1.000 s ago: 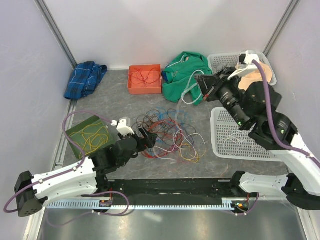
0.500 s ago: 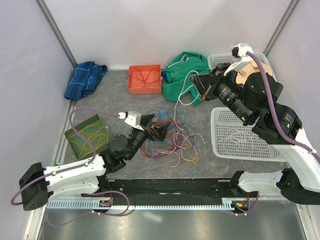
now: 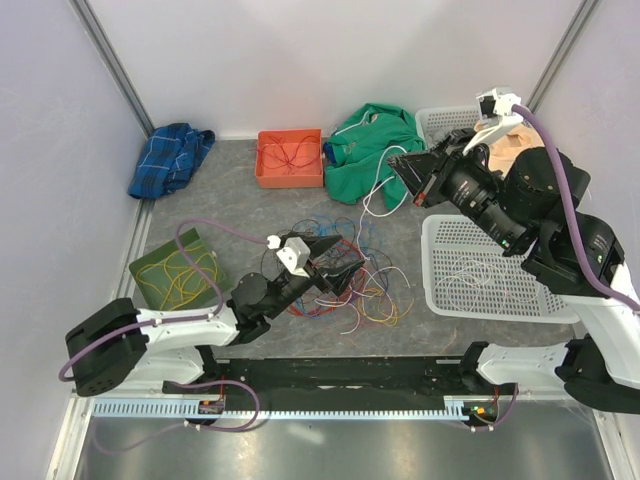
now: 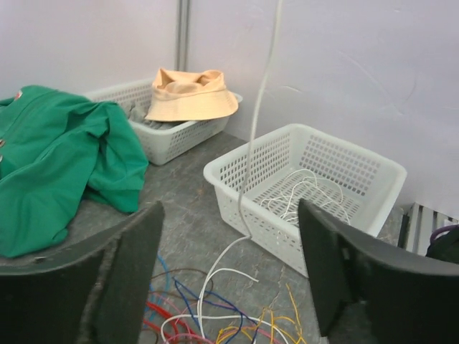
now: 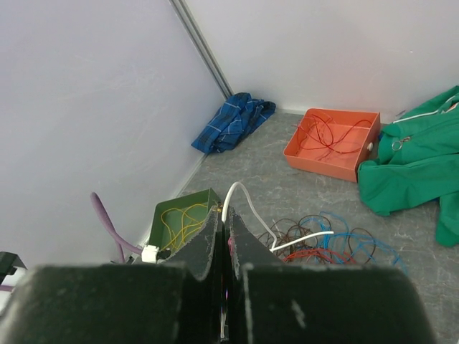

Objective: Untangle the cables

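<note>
The cables (image 3: 350, 285) lie in a loose tangle of red, blue, brown, yellow and white loops on the grey floor, also seen in the left wrist view (image 4: 208, 315) and the right wrist view (image 5: 326, 240). My left gripper (image 3: 343, 265) hovers well above the tangle, jaws wide open (image 4: 229, 279) and nothing between them. My right gripper (image 3: 405, 170) is raised at the back right, shut (image 5: 224, 215) on one white cable (image 5: 240, 190). That cable (image 3: 378, 195) hangs from it down into the tangle and shows as a near-vertical line (image 4: 254, 129).
White basket (image 3: 436, 300) at right holds white cables (image 4: 301, 197). Orange tray (image 3: 262, 175) at the back holds red cables, green tray (image 3: 150, 265) at left holds yellow ones. Blue cloth (image 3: 170, 158), green garment (image 3: 365, 140), second basket (image 3: 440, 122) with tan hat (image 3: 515, 145).
My left arm has swung right and forward, from the tangle's left edge to over its middle. My right gripper has drawn the white cable a little up and to the right.
</note>
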Robot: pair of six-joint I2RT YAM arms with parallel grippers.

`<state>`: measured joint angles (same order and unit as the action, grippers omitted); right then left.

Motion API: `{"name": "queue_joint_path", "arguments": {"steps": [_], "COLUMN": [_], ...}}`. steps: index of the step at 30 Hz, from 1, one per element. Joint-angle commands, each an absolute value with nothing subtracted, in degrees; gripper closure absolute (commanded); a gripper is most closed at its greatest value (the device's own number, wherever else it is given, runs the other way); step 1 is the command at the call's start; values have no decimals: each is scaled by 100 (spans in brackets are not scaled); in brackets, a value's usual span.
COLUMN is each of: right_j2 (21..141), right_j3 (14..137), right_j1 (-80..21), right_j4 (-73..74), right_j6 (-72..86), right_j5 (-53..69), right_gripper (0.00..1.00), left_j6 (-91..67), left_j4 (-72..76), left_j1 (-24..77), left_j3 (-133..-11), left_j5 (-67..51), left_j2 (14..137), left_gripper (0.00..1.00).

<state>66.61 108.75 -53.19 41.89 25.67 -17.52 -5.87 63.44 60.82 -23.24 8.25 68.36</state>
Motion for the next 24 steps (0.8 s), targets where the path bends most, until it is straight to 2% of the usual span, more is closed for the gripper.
{"name": "queue_joint_path", "arguments": {"steps": [1, 2, 4, 5, 7, 8, 14, 15, 16, 18, 19, 20, 24], "right_j2": [6566, 6557, 6539, 6530, 6452, 6425, 6109, 6039, 5890, 5679, 5443, 5310, 4721], "right_j3": [10899, 10881, 10820, 10793, 10705, 10662, 10266, 10100, 9986, 9522, 9318, 9099, 7757], "right_j1": [-5326, -5326, -5326, -5317, -5326, -5317, -5317, -5326, -5317, -5317, -5317, -5326, -5317], "right_j4": [4166, 4166, 4166, 4166, 4157, 4157, 4157, 4131, 4122, 4035, 3973, 3912, 3325], "right_j6": [2593, 2601, 2628, 2628, 2637, 2637, 2646, 2602, 2575, 2523, 2496, 2487, 2435], "right_j5": [-1644, -1626, -1626, -1617, -1661, -1696, -1872, -1898, -1951, -2108, -2196, -2371, -2409], "right_gripper": [100, 100, 100, 100, 100, 100, 99, 86, 51, 25, 8, 3, 2], "left_j6": [-290, -264, -255, -264, -264, -264, -264, -298, -299, -421, -457, -474, -536], "left_j4": [7172, 7224, 7409, 7409, 7313, 7243, 6646, 6366, 5615, 4470, 3969, 2955, 1181], "left_j1": [6065, 6064, 6064, 6073, 6073, 6073, 6065, 6064, 6064, 6047, 6012, 5977, 5915], "left_j3": [-2531, -2644, -2759, -2890, -3005, -3075, -3155, -3216, -3321, -3926, -4216, -4819, -6360], "left_j5": [466, 448, 413, 335, 264, 229, 499, 631, 781, 1483, 1685, 1983, 2118], "left_j2": [7215, 7303, 7540, 7593, 7655, 7620, 6937, 6769, 6611, 6138, 6048, 5995, 6090], "left_gripper": [26, 40, 51, 65, 81, 98, 98, 98, 98, 98, 98, 98, 98]}}
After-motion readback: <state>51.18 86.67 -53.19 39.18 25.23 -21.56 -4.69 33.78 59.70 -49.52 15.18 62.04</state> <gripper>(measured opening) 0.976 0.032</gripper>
